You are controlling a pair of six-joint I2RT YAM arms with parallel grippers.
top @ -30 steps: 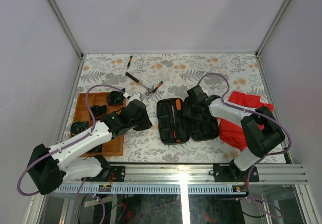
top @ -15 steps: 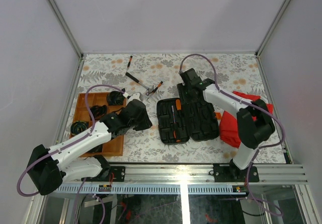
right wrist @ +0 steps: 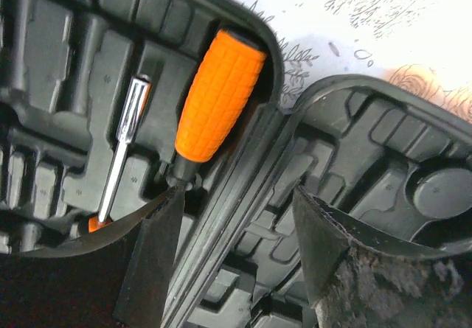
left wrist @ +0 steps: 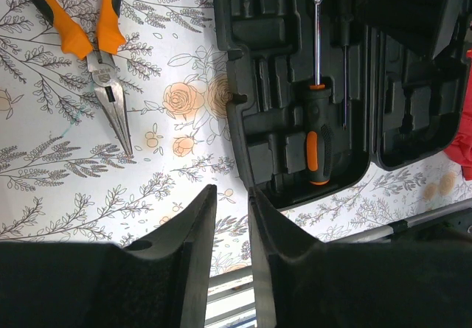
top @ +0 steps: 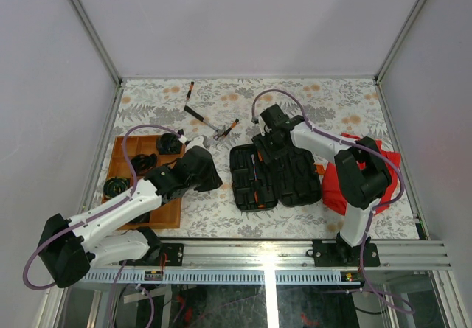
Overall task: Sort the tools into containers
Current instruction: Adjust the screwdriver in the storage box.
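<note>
Since the earlier frame the right arm has swung from the right half of the open tool case (top: 295,177) to its far end by the hinge, while the left arm has not shifted. The right end effector (right wrist: 237,195) hangs there with its jaws apart and empty. The orange-handled screwdriver (right wrist: 220,96) lies just beyond one finger in the left half, beside a slim steel driver (right wrist: 125,147). The step looks like closing on the orange-handled screwdriver to grip it or set it in its slot. To do it well, the fingers should straddle the handle before they close, and the handle's seating should be checked. The left end effector (left wrist: 230,203) hovers over the desk (top: 317,99) near the case, with a narrow gap and nothing in it. Pliers (left wrist: 96,48) and a hammer (top: 200,116) are not yet sorted.
</note>
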